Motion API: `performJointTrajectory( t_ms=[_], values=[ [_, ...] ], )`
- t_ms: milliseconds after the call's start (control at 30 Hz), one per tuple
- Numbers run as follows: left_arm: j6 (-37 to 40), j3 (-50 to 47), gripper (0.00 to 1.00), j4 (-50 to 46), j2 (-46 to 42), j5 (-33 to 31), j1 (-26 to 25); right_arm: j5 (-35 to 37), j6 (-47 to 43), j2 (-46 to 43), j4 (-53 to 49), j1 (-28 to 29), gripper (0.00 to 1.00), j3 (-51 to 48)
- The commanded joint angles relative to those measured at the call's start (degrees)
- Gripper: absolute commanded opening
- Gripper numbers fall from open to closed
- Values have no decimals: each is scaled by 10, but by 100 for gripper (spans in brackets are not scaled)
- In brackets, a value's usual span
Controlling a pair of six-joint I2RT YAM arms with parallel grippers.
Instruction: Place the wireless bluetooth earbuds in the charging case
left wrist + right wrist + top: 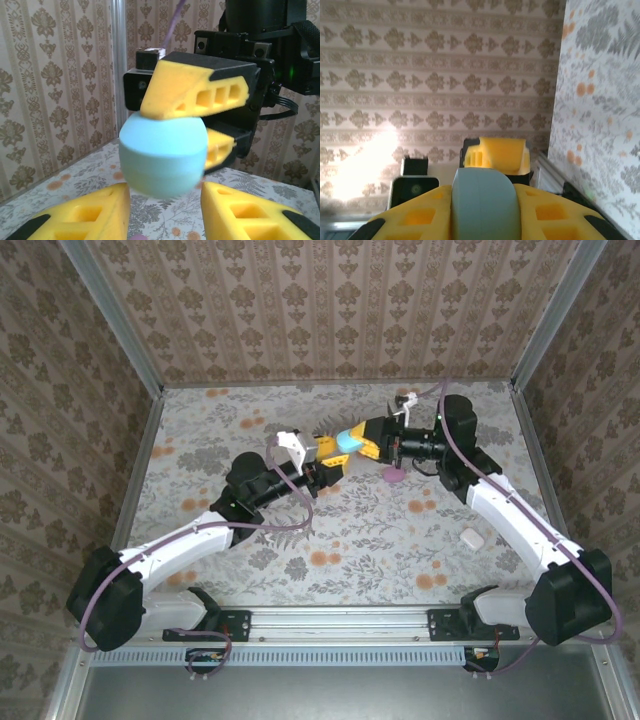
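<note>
Your right pincer (482, 192) is clamping the light blue egg-shaped plastic charging case (162, 152) between its yellow fingers (195, 92), holding it in the air above the far half of the floral-patterned worktop (220, 430). Your left pincer (165, 200) is standing open right at the case, its fingers spread to either side of the case's lower end; whether they are touching it, you cannot tell. A small pink piece (395, 475) is lying on the worktop near your right wrist.

Case (162, 155) sat between the right gripper (349, 439) fingers, just ahead of the left gripper (165, 212) tips. Pink piece (395, 476) lay on the table (240, 540) beneath the right gripper, white piece (472, 538) well behind it.
</note>
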Motion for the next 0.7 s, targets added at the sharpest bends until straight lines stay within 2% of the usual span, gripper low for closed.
performJointTrajectory(
  t_ms=[0, 167, 267, 333, 400, 500, 667],
  values=[
    [10, 11, 47, -1, -18, -2, 4, 38, 13, -20, 32, -17, 7, -6],
    [16, 10, 52, -16, -23, -6, 4, 71, -18, -27, 1, -26, 8, -19],
    [24, 1, 53, -28, -38, -27, 5, 145, -130, -35, -125, -33, 8, -31],
    [28, -9, 55, -30, -50, -52, 4, 191, -186, -26, -166, -33, 9, -48],
    [32, -16, 56, -46, -67, -77, 4, 221, -217, -2, -180, -33, 9, -70],
    [39, -18, 59, -77, -86, -106, 5, 226, -232, 51, -164, -31, 9, -99],
    [48, -19, 61, -108, -107, -127, 5, 280, -260, 140, -145, -15, 9, -120]
  ],
)
